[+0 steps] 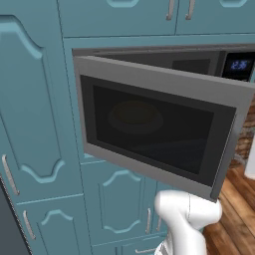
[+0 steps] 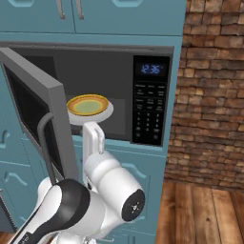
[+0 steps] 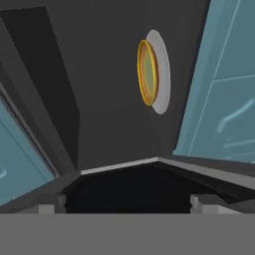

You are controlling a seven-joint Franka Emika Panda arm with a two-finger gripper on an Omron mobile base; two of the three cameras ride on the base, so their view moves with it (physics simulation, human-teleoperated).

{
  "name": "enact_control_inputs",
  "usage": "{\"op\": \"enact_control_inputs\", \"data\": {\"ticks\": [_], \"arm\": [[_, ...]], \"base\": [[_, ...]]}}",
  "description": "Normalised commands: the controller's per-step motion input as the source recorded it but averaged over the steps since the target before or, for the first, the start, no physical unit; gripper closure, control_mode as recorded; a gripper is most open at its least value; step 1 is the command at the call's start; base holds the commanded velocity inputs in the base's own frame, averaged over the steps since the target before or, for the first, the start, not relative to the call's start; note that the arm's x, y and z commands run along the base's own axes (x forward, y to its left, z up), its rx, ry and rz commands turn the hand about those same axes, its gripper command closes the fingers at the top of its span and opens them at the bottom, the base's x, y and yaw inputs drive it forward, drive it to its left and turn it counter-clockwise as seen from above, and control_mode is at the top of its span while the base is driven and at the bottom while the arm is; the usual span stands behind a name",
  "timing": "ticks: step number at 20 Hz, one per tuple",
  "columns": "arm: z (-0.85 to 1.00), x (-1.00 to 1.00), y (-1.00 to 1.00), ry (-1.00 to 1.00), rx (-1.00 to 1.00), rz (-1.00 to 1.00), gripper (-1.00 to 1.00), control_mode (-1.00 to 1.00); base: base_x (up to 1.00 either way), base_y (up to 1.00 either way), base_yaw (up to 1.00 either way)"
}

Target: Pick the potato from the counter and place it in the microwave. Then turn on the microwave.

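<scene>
The microwave [image 2: 150, 109] is set into the teal cabinetry, and its dark glass door [image 1: 149, 124] is swung wide open to the left. Inside, a yellow-rimmed plate [image 2: 87, 105] rests on the white turntable; it shows faintly through the door glass [image 1: 135, 114]. My gripper [image 3: 124, 206] is open, its two fingertips [image 3: 50, 208] far apart with nothing between them. It points into the dark microwave cavity [image 3: 109, 99], where the plate [image 3: 146, 72] appears edge-on because the hand is rolled. My white arm [image 2: 94, 138] reaches up toward the opening. The potato is out of view.
Teal cabinet doors [image 1: 35, 124] surround the microwave. A brick wall [image 2: 212, 95] stands to its right above a wooden surface [image 2: 205, 214]. The open door's curved handle [image 2: 45, 143] juts out beside my arm. A white object [image 1: 250, 164] sits at the right edge.
</scene>
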Motion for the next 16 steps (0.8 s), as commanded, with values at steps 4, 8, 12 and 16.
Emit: {"op": "enact_control_inputs", "data": {"ticks": [4, 8, 12, 16], "arm": [[-0.15, 0.35, 0.02, 0.03, 0.04, 0.01, -1.00, -1.00], [-0.16, 0.23, 0.09, 0.00, 0.01, 0.02, -1.00, -1.00], [-0.11, 0.13, 0.07, 0.00, 0.00, 0.05, -1.00, -1.00], [-0.06, 0.01, 0.06, 0.00, 0.00, 0.09, -1.00, -1.00]], "base": [[0.00, 0.00, 0.00], [0.00, 0.00, 0.00], [0.00, 0.00, 0.00], [0.00, 0.00, 0.00]]}}
